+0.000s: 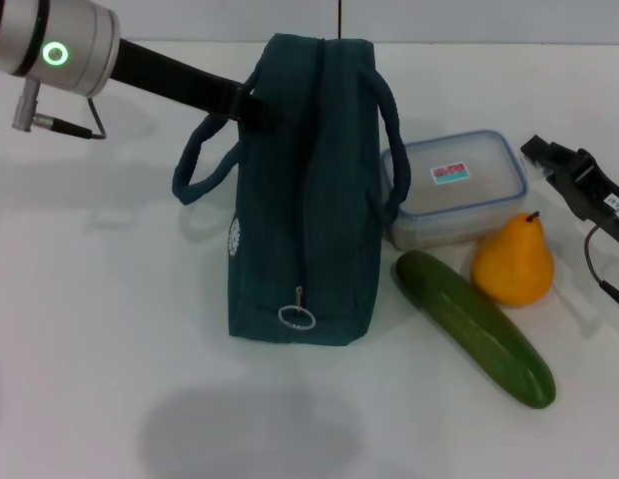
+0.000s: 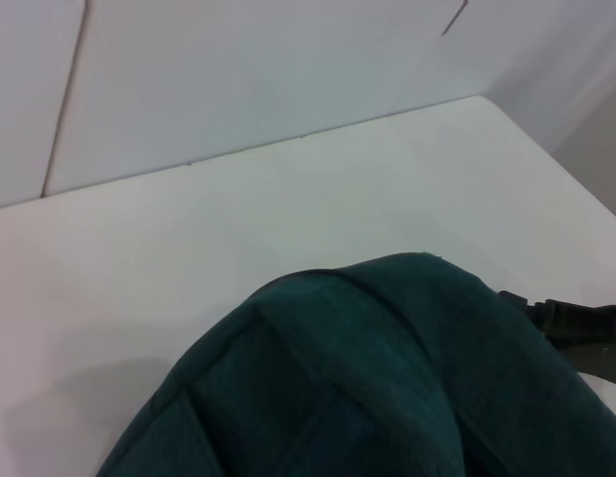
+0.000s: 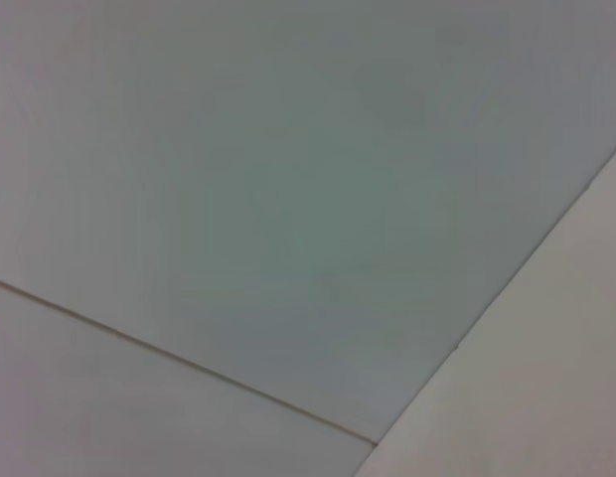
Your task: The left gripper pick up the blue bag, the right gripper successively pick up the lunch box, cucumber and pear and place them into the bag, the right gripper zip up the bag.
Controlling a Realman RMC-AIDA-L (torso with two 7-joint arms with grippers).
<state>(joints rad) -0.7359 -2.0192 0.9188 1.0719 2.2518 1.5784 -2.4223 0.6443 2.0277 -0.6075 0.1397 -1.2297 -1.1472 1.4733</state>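
Head view: we are holding the blue bag (image 1: pixel 305 200) with our left tool; its grip is hidden. We should be pinching the bag top firmly.

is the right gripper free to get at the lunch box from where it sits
Probably yes. The right gripper sits just beside the lunch box with the box's clear side flap between its fingers; the pear and cucumber lie nearer the robot, not in its path.
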